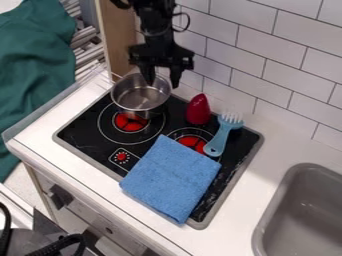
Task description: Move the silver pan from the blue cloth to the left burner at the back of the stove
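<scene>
Over the back left of the stove, the black gripper [162,81] hangs down with its two fingers apart. One finger is over the inside of a steel pot [132,96], the other just beyond the pot's right rim; whether they touch it I cannot tell. The pot stands upright at the stove's back left corner, partly over a red burner. To its right a dark red cone-shaped object [198,110] stands on the stove. A light blue brush [222,134] lies right of that, across the other burner. A blue cloth [171,178] is spread over the stove's front right part.
The black stove top [85,131] is set in a white counter [272,131]. A grey sink [308,212] is at the lower right. White wall tiles [272,45] rise behind the stove, and a wooden panel [117,40] stands at the back left. Dark green fabric [33,65] hangs at the left.
</scene>
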`<state>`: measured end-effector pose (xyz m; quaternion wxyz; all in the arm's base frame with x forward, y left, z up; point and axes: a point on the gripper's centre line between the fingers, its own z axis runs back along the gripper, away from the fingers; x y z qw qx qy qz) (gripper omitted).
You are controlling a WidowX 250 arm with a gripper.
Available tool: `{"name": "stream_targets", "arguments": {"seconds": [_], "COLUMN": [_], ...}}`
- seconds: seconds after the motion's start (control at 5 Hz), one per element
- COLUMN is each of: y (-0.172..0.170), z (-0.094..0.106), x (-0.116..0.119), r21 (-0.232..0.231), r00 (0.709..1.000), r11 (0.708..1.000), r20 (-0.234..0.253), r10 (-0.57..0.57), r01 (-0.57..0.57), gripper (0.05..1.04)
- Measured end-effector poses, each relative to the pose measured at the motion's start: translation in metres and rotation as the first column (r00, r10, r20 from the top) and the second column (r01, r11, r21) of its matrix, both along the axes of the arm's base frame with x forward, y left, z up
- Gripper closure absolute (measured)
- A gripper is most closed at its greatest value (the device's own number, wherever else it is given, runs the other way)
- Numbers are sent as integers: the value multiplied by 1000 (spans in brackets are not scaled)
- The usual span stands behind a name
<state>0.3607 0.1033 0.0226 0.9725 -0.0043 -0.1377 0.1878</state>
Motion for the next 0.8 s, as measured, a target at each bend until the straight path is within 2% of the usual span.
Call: {"name": "stream_targets", "arguments": {"seconds": [0.2,0.4,0.6,0.8], "y": [-14,-28,-37,-47], "z": [21,19,16,0], "x": [-3,-17,-30,-57], "r21": [-2,-32,-13,15], "r00": [998,984,966,941], "r11": [998,989,986,988], "r20": [1,-101,-196,-310], "r10": [-64,-144,-167,-139], "r01": [64,142,168,151], "gripper": [75,79,82,82]}}
